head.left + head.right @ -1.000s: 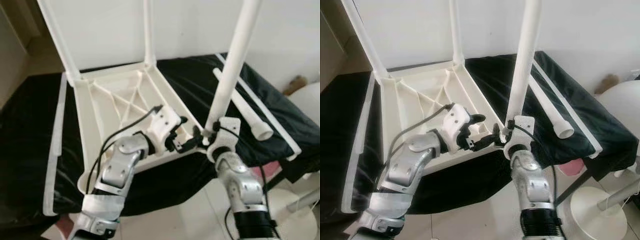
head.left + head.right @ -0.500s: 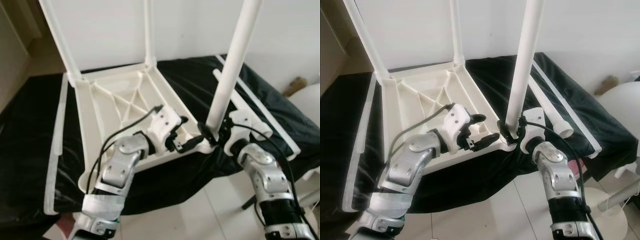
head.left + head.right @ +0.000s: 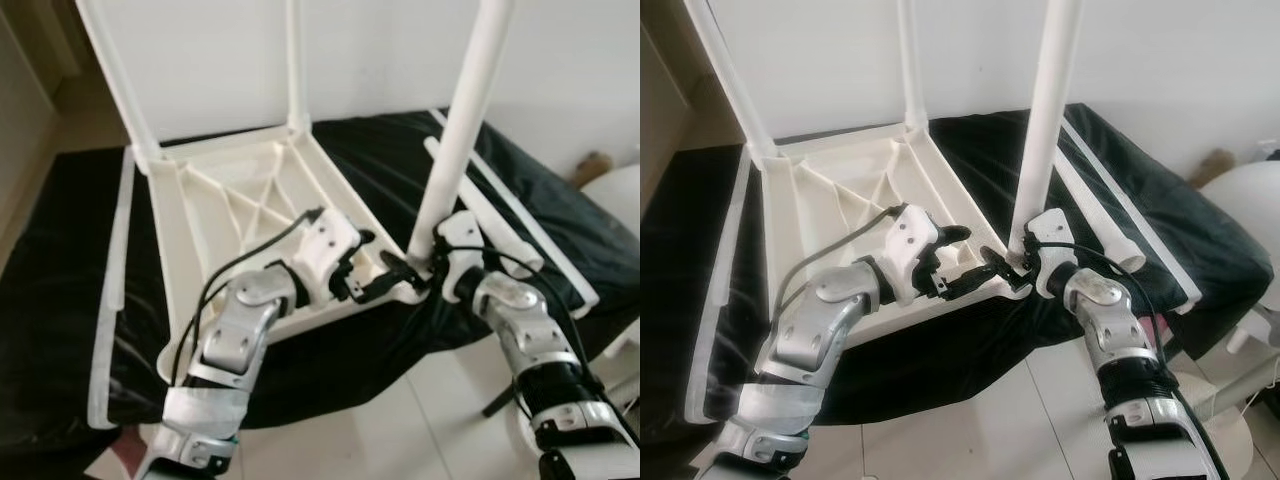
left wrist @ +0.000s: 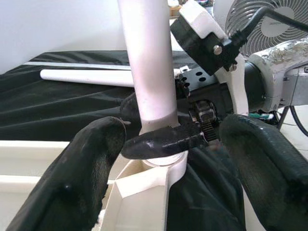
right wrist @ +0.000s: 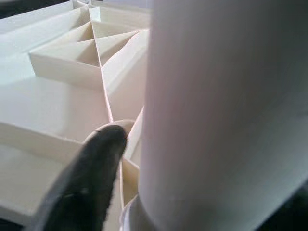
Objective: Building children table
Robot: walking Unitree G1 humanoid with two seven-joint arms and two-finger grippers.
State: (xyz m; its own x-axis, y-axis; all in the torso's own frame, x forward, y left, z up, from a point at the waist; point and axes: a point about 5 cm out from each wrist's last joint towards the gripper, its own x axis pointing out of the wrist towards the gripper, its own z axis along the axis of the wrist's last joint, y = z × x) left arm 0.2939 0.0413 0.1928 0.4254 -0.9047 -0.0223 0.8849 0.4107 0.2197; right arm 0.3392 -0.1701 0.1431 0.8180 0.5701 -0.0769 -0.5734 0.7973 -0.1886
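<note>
The right gripper (image 3: 1018, 262) clamps the upright leg (image 3: 1045, 130) at the upturned tabletop's (image 3: 235, 215) near right corner; the left gripper (image 3: 372, 283) stands open beside it. The right arm has turned since earlier.

Silver arms w/ white wrist housings, black cables, black-fingered tools (image 3: 375, 287)

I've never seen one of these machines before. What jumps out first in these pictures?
An upturned white table top lies on a black-covered surface, ribbed underside up, with white legs standing from its corners. At the near corner the right gripper is clamped on the foot of one upright leg where it meets its socket, while the left gripper waits open beside that corner. One more loose leg lies on the black cloth to the right.
</note>
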